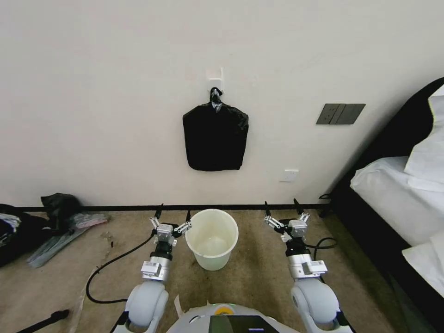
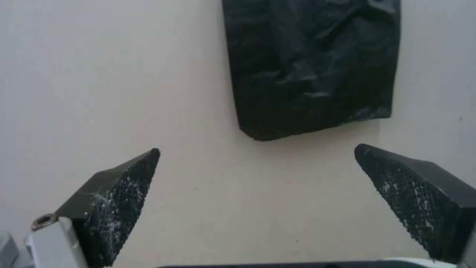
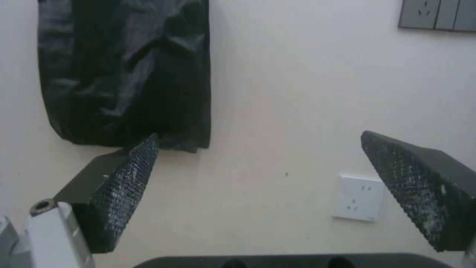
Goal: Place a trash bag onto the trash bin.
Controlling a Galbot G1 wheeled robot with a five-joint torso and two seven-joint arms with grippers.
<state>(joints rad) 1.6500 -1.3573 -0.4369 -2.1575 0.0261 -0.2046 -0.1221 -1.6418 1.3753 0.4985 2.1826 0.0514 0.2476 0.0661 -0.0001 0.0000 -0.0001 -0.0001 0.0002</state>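
Hanging from a wall hook (image 1: 221,79), the black pack (image 1: 215,136) looks light, soft, slippery; grip its lower edge. Trash bin (image 1: 212,237) stands unlined between left gripper (image 1: 173,215) and right gripper (image 1: 281,208), both open, empty.

No text can be read anywhere; the small labels (image 1: 151,269) on both forearms, lower middle of the head view, are too tiny to make out.

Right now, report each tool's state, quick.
Left tool: open, holding nothing, raised beside the trash bin.
Right tool: open, holding nothing, on the bin's other side.
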